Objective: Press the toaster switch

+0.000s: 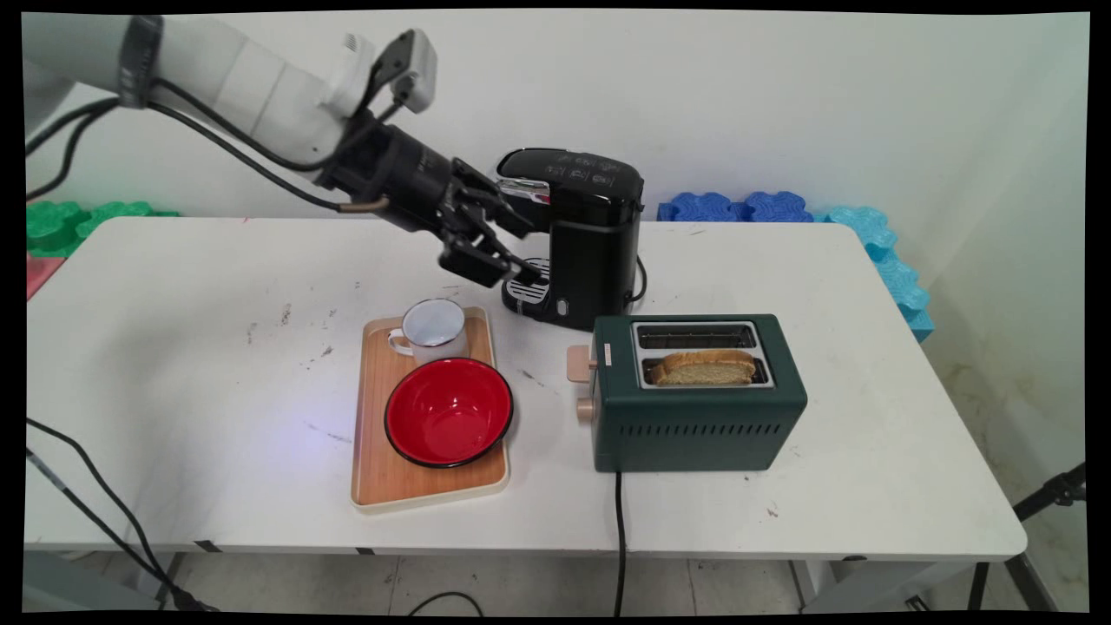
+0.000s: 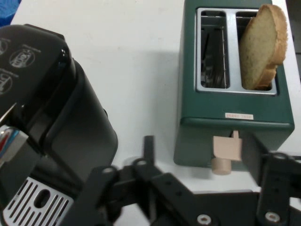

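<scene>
Jaws stand wide and empty, hovering just in front of the coffee maker [image 1: 577, 234] near the counter's [image 1: 174, 347] back edge, above its drip grate. Just below them, the mug [image 1: 431, 329] sits at the tray's [image 1: 373, 469] far end, bowl [image 1: 449, 411] beside it. A careless drop could clip the mug; a swing sideways could strike the coffee maker. The toaster [image 1: 699, 417] with bread [image 1: 703, 367] stands right of the counter's centre, close to the coffee maker.

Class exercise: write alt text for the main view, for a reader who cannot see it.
A white robot arm's black end effector, fingers apart and empty, hovers beside a black coffee machine on a white table. In front, a wooden tray holds a white mug and red bowl; to their right, a green toaster holds one bread slice.
</scene>
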You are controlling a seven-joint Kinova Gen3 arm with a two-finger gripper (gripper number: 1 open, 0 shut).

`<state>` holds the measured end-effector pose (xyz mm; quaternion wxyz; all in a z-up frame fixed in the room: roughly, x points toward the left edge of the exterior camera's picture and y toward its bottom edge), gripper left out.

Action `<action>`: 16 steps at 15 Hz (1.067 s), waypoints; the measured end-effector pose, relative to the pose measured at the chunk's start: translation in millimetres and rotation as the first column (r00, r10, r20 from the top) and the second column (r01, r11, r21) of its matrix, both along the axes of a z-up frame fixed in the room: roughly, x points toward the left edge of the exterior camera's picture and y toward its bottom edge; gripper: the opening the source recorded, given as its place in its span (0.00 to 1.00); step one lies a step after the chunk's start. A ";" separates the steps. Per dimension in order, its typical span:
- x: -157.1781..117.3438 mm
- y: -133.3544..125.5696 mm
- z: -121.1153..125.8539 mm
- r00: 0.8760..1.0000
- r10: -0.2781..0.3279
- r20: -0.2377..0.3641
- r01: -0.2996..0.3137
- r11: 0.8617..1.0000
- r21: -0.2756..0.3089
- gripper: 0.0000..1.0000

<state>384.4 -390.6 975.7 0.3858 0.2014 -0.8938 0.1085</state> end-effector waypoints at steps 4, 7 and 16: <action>-14.0 -2.4 -12.2 1.000 0.001 0.013 -0.002 1.000 0.014 0.00; -22.2 -2.5 -19.3 1.000 0.008 0.021 -0.009 0.999 0.042 0.00; -39.7 2.0 -35.2 1.000 0.010 0.029 -0.013 0.993 0.114 0.00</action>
